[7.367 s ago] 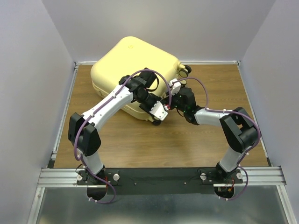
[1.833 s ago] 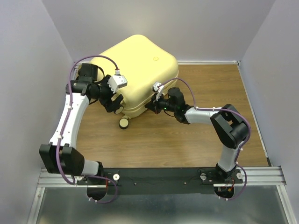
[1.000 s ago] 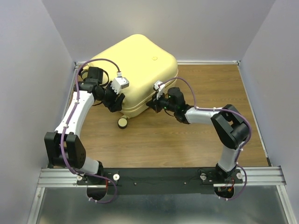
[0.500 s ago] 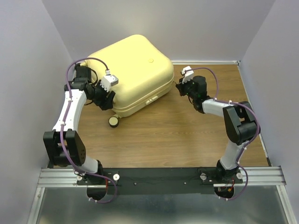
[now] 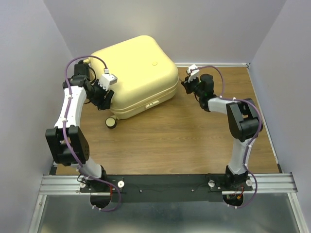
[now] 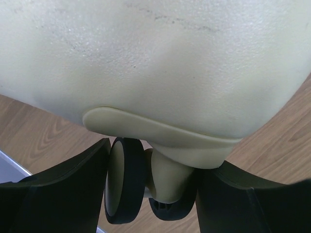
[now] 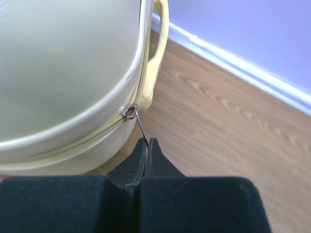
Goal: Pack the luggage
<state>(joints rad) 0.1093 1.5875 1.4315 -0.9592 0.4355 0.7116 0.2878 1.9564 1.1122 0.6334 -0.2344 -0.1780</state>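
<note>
Resting on wood-grain table (image 5: 184, 131), luggage (image 5: 138, 68) — pale walls (image 5: 204, 24) around

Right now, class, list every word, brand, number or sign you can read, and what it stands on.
No text is readable in any view.
The round emblem on the luggage lid: too small to read.
The dark mark on its near side wall: too small to read.

Left arm (image 5: 72, 104) jaws gripping wide, right arm (image 5: 219, 103) jaws pinched tight
</note>
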